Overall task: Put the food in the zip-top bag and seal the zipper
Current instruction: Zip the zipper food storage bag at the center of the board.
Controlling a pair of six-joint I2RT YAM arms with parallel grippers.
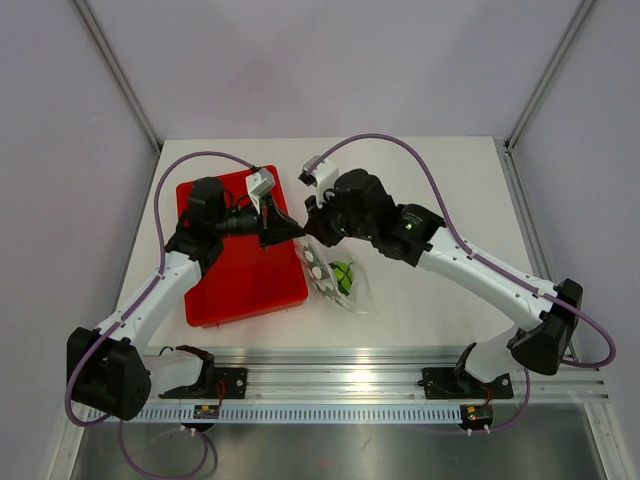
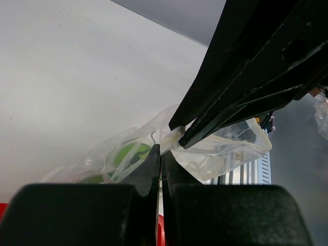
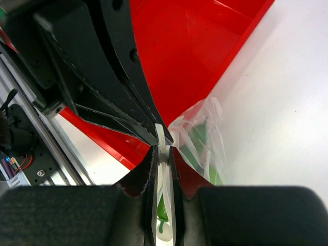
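Top: clear white-dotted plastic zip-top bag is hanging just beside red plastic tray, lime-green ball inside, L gripper and R gripper meeting at its far edge. L wrist: L gripper is pinching bag film, jaws closed. R wrist: R gripper is clamping narrow on pale zipper strip.

A flat red tray lies on the white table, at about nine o'clock from the table's middle. A ribbed metal rail runs along the table's six o'clock edge.
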